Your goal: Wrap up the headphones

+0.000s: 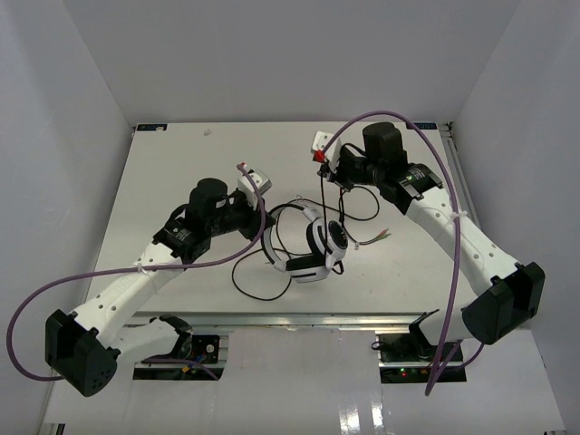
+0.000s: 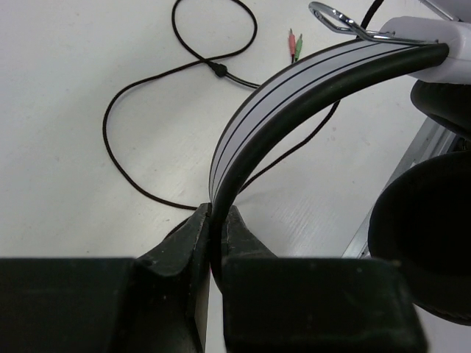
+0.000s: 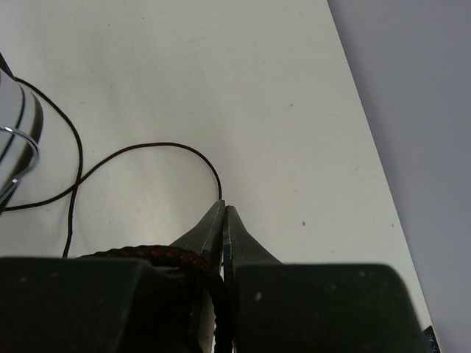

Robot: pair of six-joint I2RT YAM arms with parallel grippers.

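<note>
Close to us, thick purple cables [image 1: 91, 275] loop out by the near edge of the flat white table [image 1: 163, 172]. A bit farther in, near the middle of the table, are the white-and-black over-ear headphones [image 1: 313, 252]. Their thin black cord [image 1: 234, 279] lies in loose loops on the table, on the near side of them. The left gripper [image 2: 214, 220] comes in from the left. Its two black fingers are squeezed onto the curved white headband [image 2: 294, 88], which has black lines along it — the band sits right between them. One round black earcup [image 2: 427, 235] shows just to the right of that grip, big and soft. We cannot tell if the earcups touch the table. Past the headband, the cord curls on the table and ends in small green and pink tips [image 2: 294, 45]. Farther back, the right gripper [image 3: 223, 213] has its fingers pressed together on the cord, pinching it well behind the tips — from there the cord hangs down toward the headphones. Behind the table stands a plain white wall [image 1: 299, 54].
</note>
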